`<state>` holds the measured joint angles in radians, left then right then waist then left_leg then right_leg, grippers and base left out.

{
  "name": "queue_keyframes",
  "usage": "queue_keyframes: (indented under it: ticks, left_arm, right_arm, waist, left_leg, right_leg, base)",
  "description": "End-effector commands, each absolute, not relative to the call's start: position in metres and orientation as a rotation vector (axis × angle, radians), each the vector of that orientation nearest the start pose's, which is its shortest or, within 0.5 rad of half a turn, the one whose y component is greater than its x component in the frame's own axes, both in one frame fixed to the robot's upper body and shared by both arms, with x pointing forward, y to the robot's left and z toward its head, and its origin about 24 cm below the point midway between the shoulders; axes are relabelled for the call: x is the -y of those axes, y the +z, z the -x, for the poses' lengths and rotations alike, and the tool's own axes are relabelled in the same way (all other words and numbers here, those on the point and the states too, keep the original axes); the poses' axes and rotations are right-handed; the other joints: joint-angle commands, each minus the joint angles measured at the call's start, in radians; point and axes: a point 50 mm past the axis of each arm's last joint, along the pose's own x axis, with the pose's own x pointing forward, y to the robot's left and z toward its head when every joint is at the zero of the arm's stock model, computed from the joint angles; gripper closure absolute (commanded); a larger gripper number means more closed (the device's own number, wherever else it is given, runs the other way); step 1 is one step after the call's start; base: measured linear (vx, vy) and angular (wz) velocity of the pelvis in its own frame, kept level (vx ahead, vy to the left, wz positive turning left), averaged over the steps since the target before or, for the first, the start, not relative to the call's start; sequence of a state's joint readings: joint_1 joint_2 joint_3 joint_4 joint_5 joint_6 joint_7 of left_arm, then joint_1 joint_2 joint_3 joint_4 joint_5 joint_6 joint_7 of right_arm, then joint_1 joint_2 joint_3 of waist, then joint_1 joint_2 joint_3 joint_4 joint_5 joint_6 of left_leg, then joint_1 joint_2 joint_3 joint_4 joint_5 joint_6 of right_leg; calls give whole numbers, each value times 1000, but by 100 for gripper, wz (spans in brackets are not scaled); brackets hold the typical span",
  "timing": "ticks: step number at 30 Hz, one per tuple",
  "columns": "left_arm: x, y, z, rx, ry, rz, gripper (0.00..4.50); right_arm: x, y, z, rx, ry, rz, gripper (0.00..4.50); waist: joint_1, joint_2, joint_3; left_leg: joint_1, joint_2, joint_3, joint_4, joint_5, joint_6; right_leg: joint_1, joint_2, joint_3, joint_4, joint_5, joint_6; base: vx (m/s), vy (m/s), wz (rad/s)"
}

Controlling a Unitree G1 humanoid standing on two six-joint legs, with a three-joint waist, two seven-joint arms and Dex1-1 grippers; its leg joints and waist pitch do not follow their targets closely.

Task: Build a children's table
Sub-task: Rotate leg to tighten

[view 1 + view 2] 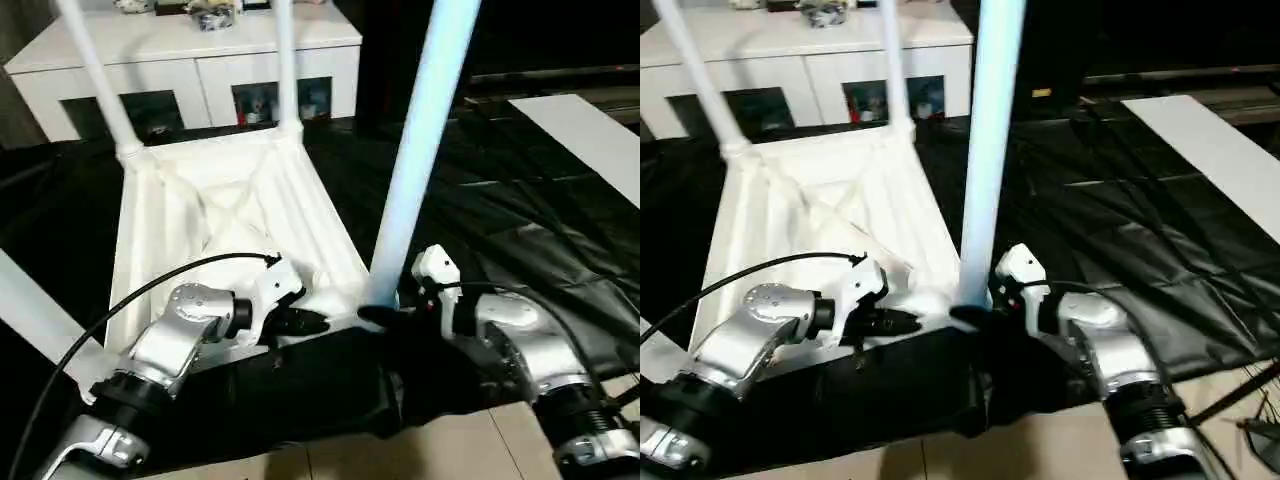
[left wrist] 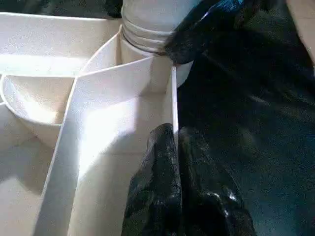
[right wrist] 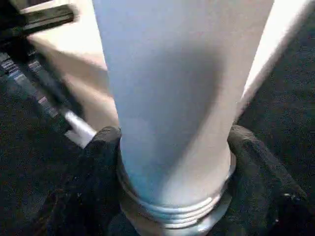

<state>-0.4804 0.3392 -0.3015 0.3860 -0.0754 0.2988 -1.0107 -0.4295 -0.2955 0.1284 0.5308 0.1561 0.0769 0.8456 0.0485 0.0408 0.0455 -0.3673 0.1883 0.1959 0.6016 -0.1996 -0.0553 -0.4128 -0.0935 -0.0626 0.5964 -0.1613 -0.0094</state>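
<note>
Right end effector (image 3: 172,187) around leg (image 3: 172,98) base.

No text, label, brand, number or sign can be read on anything in these views.
</note>
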Motion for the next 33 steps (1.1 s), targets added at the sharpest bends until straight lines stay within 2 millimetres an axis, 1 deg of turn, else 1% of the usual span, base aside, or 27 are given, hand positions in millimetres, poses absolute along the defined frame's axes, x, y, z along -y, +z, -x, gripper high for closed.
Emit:
queue_keyframes:
  ticks: [1,3,5,8,9,10,11,12,13,15,16,17,18,19,20,21,22,23,24,25,26,27,28,29,30,31,33]
  left_arm:
    - [-113,39,-303,-461,-1166,-242,450]
    - [-110,37,-314,-465,-1045,-240,450]
    - [-108,37,-326,-452,-910,-236,450]
    - [-105,37,-335,-434,-810,-230,450]
    - [-104,38,-338,-424,-778,-233,450]
    - [-103,38,-341,-414,-740,-238,450]
    - [-103,38,-344,-405,-705,-248,450]
    - [-103,38,-344,-405,-705,-248,450]
    - [-102,38,-346,-402,-689,-252,450]
    - [-101,39,-348,-392,-677,-257,450]
    - [-101,39,-348,-392,-677,-257,450]
    - [-101,40,-347,-386,-705,-259,450]
    - [-102,40,-345,-384,-730,-258,450]
    - [-102,40,-345,-384,-730,-258,450]
    - [-105,40,-342,-382,-772,-255,450]
    - [-105,40,-342,-382,-772,-255,450]
    - [-106,40,-340,-380,-794,-255,450]
    - [-107,40,-339,-382,-808,-255,450]
    - [-110,39,-336,-380,-845,-258,450]
    - [-111,39,-334,-379,-870,-259,450]
    - [-111,39,-334,-379,-870,-259,450]
    - [-116,38,-329,-380,-928,-264,450]
    - [-118,38,-325,-381,-970,-264,450]
    - [-124,37,-319,-387,-1040,-267,450]
    - [-126,37,-317,-390,-1064,-270,450]
    - [-128,37,-314,-394,-1092,-271,450]
    - [-131,37,-311,-406,-1127,-270,450]
  right_arm:
    - [157,33,-321,-284,708,100,178]
    - [153,25,-326,-311,520,75,178]
    - [148,18,-328,-333,370,46,178]
    - [139,15,-330,-338,282,18,178]
    - [133,14,-331,-338,264,3,178]
    - [124,14,-332,-337,238,-15,178]
    - [113,15,-333,-332,226,-34,178]
    - [113,15,-333,-332,226,-34,178]
    - [102,17,-334,-329,234,-55,178]
    - [85,23,-336,-305,277,-71,178]
    - [85,23,-336,-305,277,-71,143]
    - [75,35,-335,-230,377,-53,122]
    - [74,39,-334,-209,430,-56,108]
    - [74,39,-334,-209,430,-56,106]
    - [83,42,-334,-195,470,-38,99]
    - [83,42,-334,-195,470,-38,87]
    - [89,43,-334,-197,492,-34,75]
    - [93,44,-333,-199,506,-36,60]
    - [102,46,-332,-204,557,-28,60]
    - [108,47,-331,-208,591,-21,54]
    - [108,47,-331,-208,591,-21,31]
    - [123,49,-328,-206,669,34,31]
    - [132,50,-325,-207,720,71,31]
    - [146,52,-321,-209,798,125,31]
    - [150,53,-320,-210,824,139,31]
    - [153,54,-318,-211,852,156,31]
    - [157,55,-316,-213,890,178,31]
  waist:
    - [0,-14,-59]
    - [-5,-15,-56]
    - [-13,-12,-54]
    - [-12,-12,-54]
    - [-12,-12,-54]
    - [-13,-9,-53]
    - [-13,-9,-54]
    - [-14,-6,-53]
    - [-14,-10,-54]
    - [-15,-9,-53]
    - [-15,-9,-53]
    - [-14,-16,-54]
    - [-12,-14,-55]
    - [-11,-16,-54]
    - [-16,-23,-54]
    - [-16,-23,-54]
    - [-19,-18,-55]
    - [-21,-18,-58]
    - [-22,-18,-58]
    - [-17,-19,-59]
    - [-13,-19,-60]
    - [-12,-19,-59]
    - [-7,-17,-65]
    - [-1,-13,-65]
    - [0,-14,-66]
    - [1,-15,-67]
    - [2,-13,-67]
  left_leg:
    - [7,33,-19,-80,-222,29]
    - [8,33,-19,-82,-240,22]
    - [16,28,-21,-83,-281,-6]
    - [18,28,-22,-84,-311,-2]
    - [19,28,-21,-85,-311,-2]
    - [20,27,-21,-85,-322,-2]
    - [21,27,-23,-86,-329,-4]
    - [19,27,-24,-88,-335,-5]
    - [17,27,-25,-89,-339,-5]
    - [16,28,-27,-91,-346,-8]
    - [16,28,-27,-91,-350,-7]
    - [15,29,-26,-92,-345,-3]
    - [15,30,-27,-92,-339,-1]
    - [10,30,-26,-93,-326,9]
    - [-6,29,-29,-96,-300,20]
    - [-6,29,-29,-96,-300,20]
    - [-16,30,-34,-99,-280,20]
    - [-15,30,-36,-97,-272,21]
    - [-14,31,-35,-95,-263,22]
    - [-6,33,-32,-91,-257,32]
    - [2,33,-26,-86,-241,42]
    - [3,33,-23,-84,-231,46]
    - [-4,32,-26,-81,-194,56]
    - [-2,33,-21,-77,-170,72]
    - [-1,34,-21,-75,-161,78]
    - [-4,31,-19,-73,-142,90]
    - [-1,32,-17,-71,-136,99]
  right_leg:
    - [50,-50,36,-75,-332,-196]
    - [45,-48,36,-81,-363,-184]
    - [38,-48,34,-91,-445,-157]
    - [34,-49,33,-101,-481,-131]
    - [31,-49,34,-102,-479,-129]
    - [27,-47,33,-104,-478,-130]
    - [28,-48,32,-104,-485,-128]
    - [28,-48,32,-104,-491,-125]
    - [31,-48,31,-105,-495,-116]
    - [31,-50,30,-104,-504,-109]
    - [31,-50,30,-106,-505,-107]
    - [33,-52,31,-105,-497,-102]
    - [33,-53,32,-104,-490,-104]
    - [38,-53,32,-102,-474,-106]
    - [51,-53,31,-96,-455,-99]
    - [51,-53,31,-96,-455,-99]
    - [58,-55,27,-92,-459,-91]
    - [58,-56,26,-92,-444,-93]
    - [56,-55,28,-90,-426,-101]
    - [51,-54,31,-90,-394,-122]
    - [45,-53,35,-89,-358,-149]
    - [43,-52,37,-87,-338,-161]
    - [57,-51,33,-76,-275,-181]
    - [52,-50,35,-72,-219,-196]
    - [54,-50,35,-67,-194,-209]
    - [56,-49,34,-62,-160,-228]
    - [55,-49,35,-61,-145,-246]
  base:
    - [0,0,0]
    - [0,0,0]
    - [0,0,0]
    - [0,0,0]
    - [0,0,0]
    - [0,0,0]
    - [0,0,0]
    - [0,0,0]
    - [0,0,0]
    - [0,0,0]
    - [0,0,0]
    - [0,0,0]
    - [0,0,0]
    - [0,0,0]
    - [0,0,0]
    - [0,0,0]
    - [6,-5,-23]
    - [4,-4,-20]
    - [0,0,0]
    - [0,0,0]
    - [0,0,0]
    - [50,-14,4]
    - [0,0,0]
    - [0,0,0]
    - [0,0,0]
    - [0,0,0]
    - [0,0,0]
